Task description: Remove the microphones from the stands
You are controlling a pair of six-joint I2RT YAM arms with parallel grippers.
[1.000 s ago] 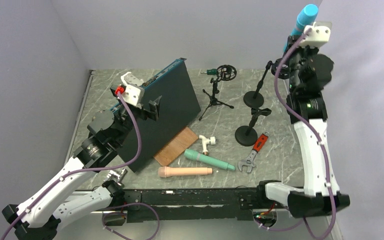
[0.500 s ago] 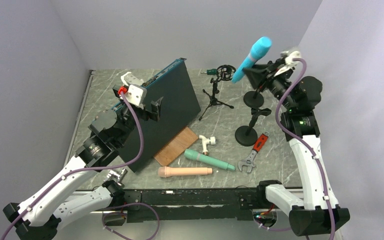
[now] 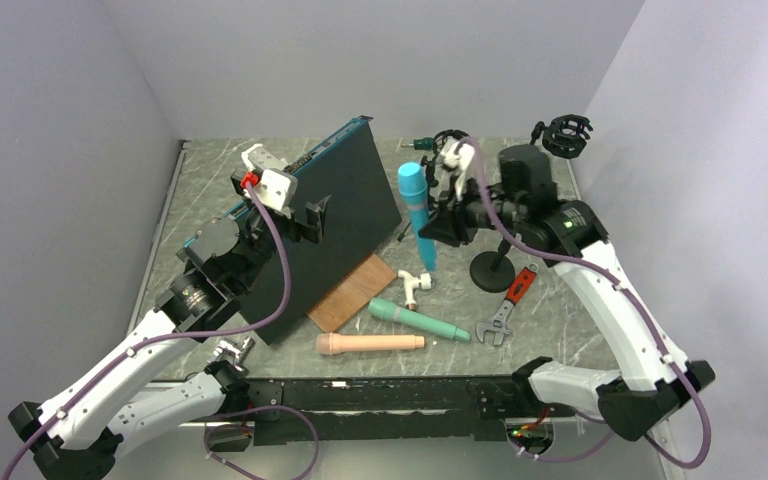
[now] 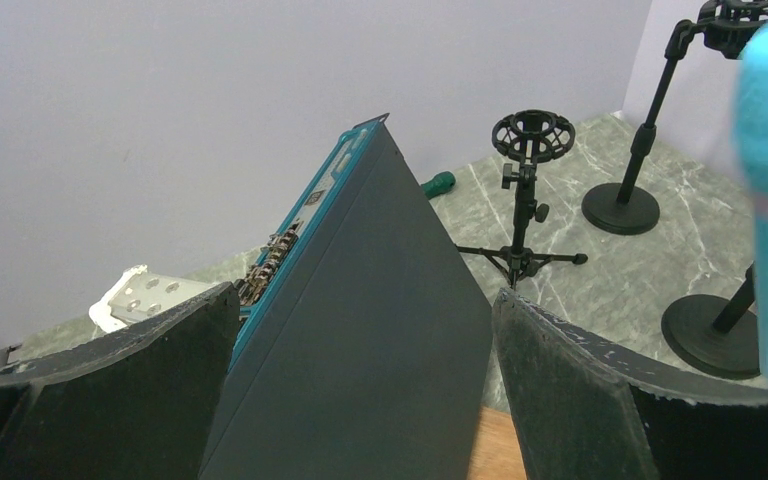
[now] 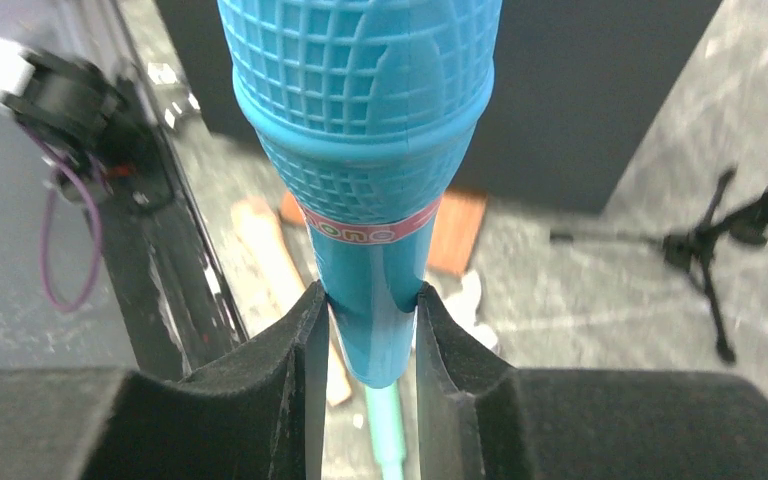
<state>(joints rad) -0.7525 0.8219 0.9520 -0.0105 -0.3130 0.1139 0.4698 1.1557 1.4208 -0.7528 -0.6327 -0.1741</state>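
My right gripper (image 3: 438, 228) is shut on the middle of a blue microphone's handle. It holds the microphone above the table's middle, head up, clear of every stand. In the right wrist view the handle (image 5: 372, 320) sits pinched between both pads. The tall stand's empty ring mount (image 3: 565, 135) is at the back right, and its base is hidden behind my arm. My left gripper (image 3: 298, 212) is open, its jaws empty near a leaning black panel (image 4: 360, 340).
A tripod stand (image 4: 528, 190) and a short stand (image 3: 492, 268) are near the held microphone. A green microphone (image 3: 418, 320), a peach microphone (image 3: 370, 343), a white fitting (image 3: 415, 285), a red-handled wrench (image 3: 508, 305) and a wooden board (image 3: 352, 292) lie at the front.
My right arm has swung the blue microphone from high at the back right, down and left to the table's middle. The left arm has barely moved.
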